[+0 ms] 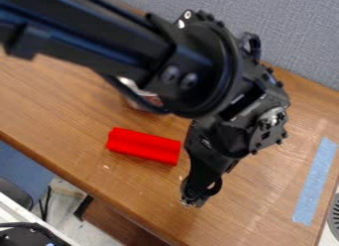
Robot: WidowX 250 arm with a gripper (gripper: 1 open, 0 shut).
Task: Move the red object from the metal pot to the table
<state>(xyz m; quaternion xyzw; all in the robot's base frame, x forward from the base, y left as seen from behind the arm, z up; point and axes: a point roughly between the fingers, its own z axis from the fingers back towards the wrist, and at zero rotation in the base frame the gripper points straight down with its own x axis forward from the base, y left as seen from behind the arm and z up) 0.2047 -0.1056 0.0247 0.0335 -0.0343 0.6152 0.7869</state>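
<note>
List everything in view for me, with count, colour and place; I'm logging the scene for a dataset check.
red object: one, bright red, lying flat on the table near its front edge, apart from the hand.
metal pot: one, shiny steel, behind the red object; only a sliver shows past the arm.
table: one, brown wood grain, filling most of the view.
blue tape: one strip, light blue, on the table near its right edge.
wall: one, grey-blue, behind the table.
arm: one, black, reaching in from the upper left.
hand: one, black, pointing down at the table to the right of the red object, holding nothing.
</note>
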